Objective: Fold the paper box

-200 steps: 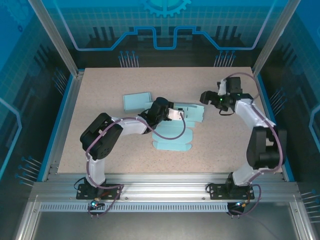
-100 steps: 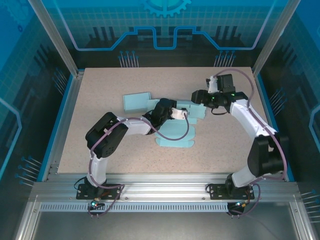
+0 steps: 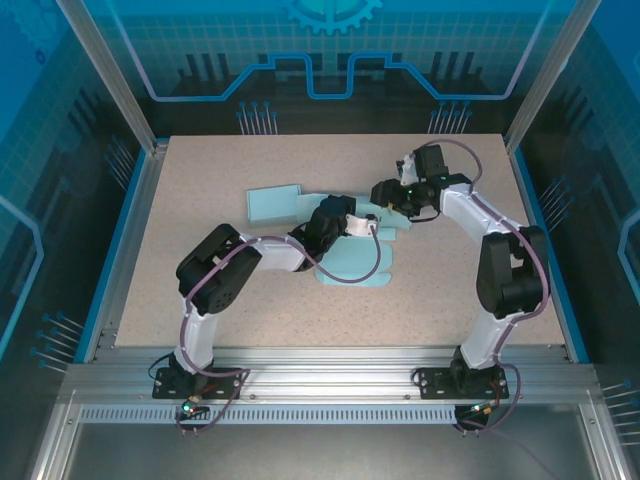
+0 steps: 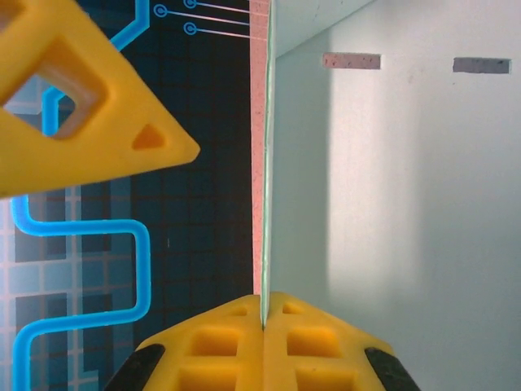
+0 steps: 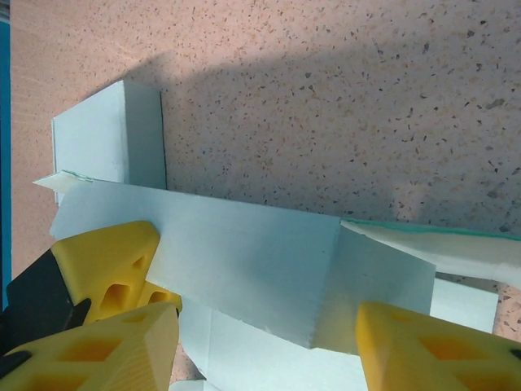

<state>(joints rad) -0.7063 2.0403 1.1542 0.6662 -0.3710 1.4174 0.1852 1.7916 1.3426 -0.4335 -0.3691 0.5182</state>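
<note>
Table (image 3: 200, 170) surface is speckled beige and occupies the middle of the top view. The left arm (image 3: 215, 275) is extended from the lower left toward the centre, and the right arm (image 3: 510, 270) is bent in from the lower right. The paper box (image 3: 345, 265), a light blue flat cut-out, is located at the centre of the table, with one panel extending to the upper left. The left gripper (image 3: 372, 222) is positioned over the box centre; in the left wrist view its jaws are pressed together on a thin upright edge of the sheet (image 4: 263, 314). The right gripper (image 3: 385, 192) is placed just to the right of it in the frame; in the right wrist view its jaws are spread (image 5: 269, 326), with a raised panel of the box (image 5: 244, 252) between them.
</note>
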